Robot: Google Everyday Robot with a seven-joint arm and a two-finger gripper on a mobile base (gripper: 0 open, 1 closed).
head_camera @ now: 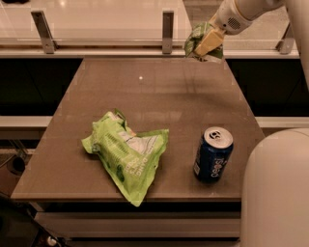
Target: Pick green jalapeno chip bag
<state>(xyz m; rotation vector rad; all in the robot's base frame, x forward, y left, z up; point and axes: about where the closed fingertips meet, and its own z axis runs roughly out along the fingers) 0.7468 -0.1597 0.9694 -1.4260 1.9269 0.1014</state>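
My jaws are clenched on the green jalapeno chip bag (195, 42), up at the far right corner of the tabletop (159, 91). One pale yellowish finger (209, 41) lies across the front of the bag. The dark green foil bulges out to the left of my jaws and shows a little below them on the right. The bag looks crumpled in the grip and appears to hang clear of the surface, right over the far edge. My white arm (237, 13) runs up and to the right from the jaws, out of the top of the view.

Everything else sits on the near side of my jaws. Almost straight toward the camera from them, well apart, a blue soda can (213, 154) stands upright near the front right of the tabletop, its opened top showing. To the left of the can, and also well away from my jaws, a big lime-green bag (126, 153) lies flat and wrinkled, one corner reaching the front edge. Just left of my jaws, a metal post (167, 30) stands on the rail behind the tabletop.
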